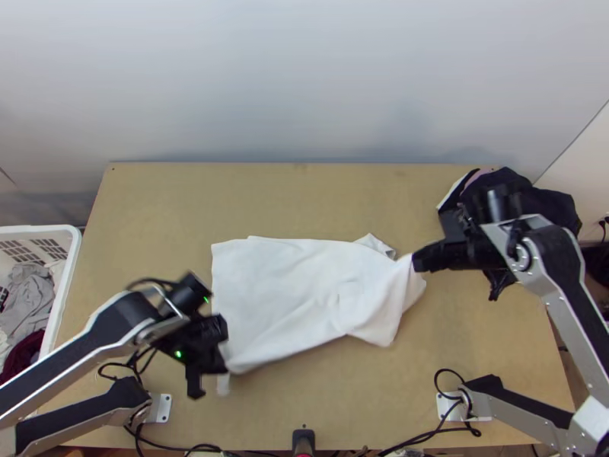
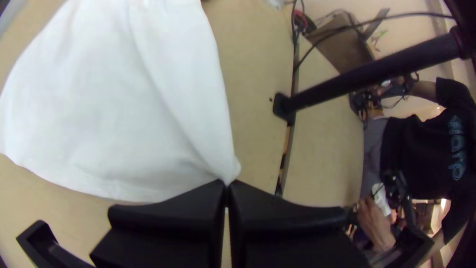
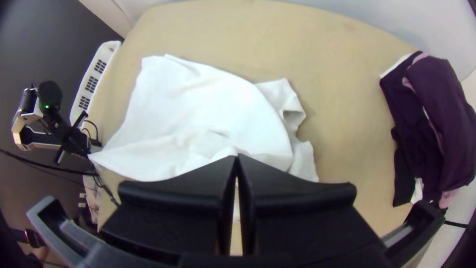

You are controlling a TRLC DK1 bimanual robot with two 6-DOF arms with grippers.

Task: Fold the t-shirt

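The white t-shirt (image 1: 282,297) lies across the middle of the table, roughly flat at its left and wrinkled at its right. At its near left corner is my left gripper (image 1: 217,369); in the left wrist view the left gripper (image 2: 226,184) is shut on that corner, with the cloth (image 2: 114,99) drawn to a point. My right gripper (image 1: 417,261) is at the shirt's right end, where the fabric rises toward it. In the right wrist view the right gripper (image 3: 237,158) is shut on a bit of the shirt (image 3: 198,109), and a crumpled part lies beyond.
Dark folded clothes (image 1: 525,198) lie at the table's far right corner, beside the right arm. A white basket (image 1: 68,282) with clothes stands off the left edge. Bare wood (image 1: 304,190) stretches behind the shirt. Cables (image 1: 449,426) run along the near edge.
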